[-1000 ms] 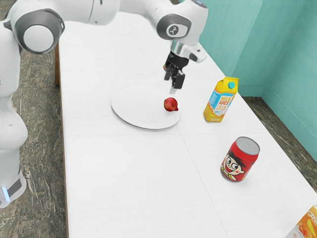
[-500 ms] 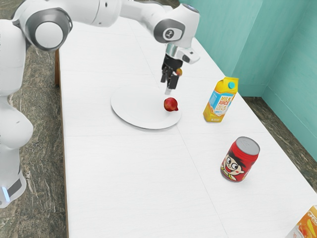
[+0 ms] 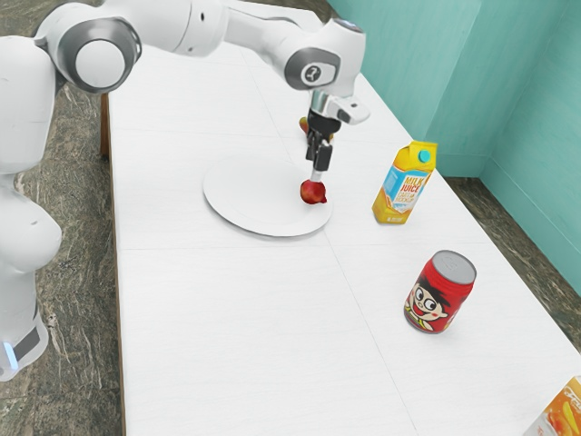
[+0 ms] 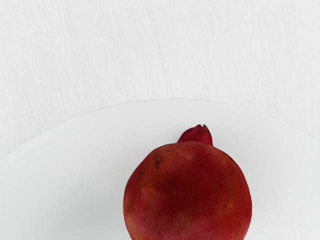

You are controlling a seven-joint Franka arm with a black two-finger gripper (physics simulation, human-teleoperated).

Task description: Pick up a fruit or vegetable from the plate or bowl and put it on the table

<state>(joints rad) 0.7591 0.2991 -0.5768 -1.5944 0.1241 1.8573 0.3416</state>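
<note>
In the exterior view my gripper (image 3: 317, 174) points down with its tips just above the red pomegranate (image 3: 312, 192). How far apart the two fingers stand cannot be made out. The pomegranate rests on the white plate (image 3: 245, 204), near the edge on the exterior view's right. In the wrist view the pomegranate (image 4: 187, 192) lies close under my hand, its crown pointing toward the rim of the plate (image 4: 75, 145). The white table (image 3: 227, 327) surrounds the plate.
A yellow milk juice carton (image 3: 405, 184) and a red can (image 3: 440, 292) stand on the exterior view's right. An orange carton (image 3: 560, 413) is at the lower right corner. Behind the hand lies a partly hidden yellow and red item (image 3: 304, 124).
Over the last second my hand has shifted and come lower, from behind the pomegranate to just above it. The pomegranate and plate have stayed put.
</note>
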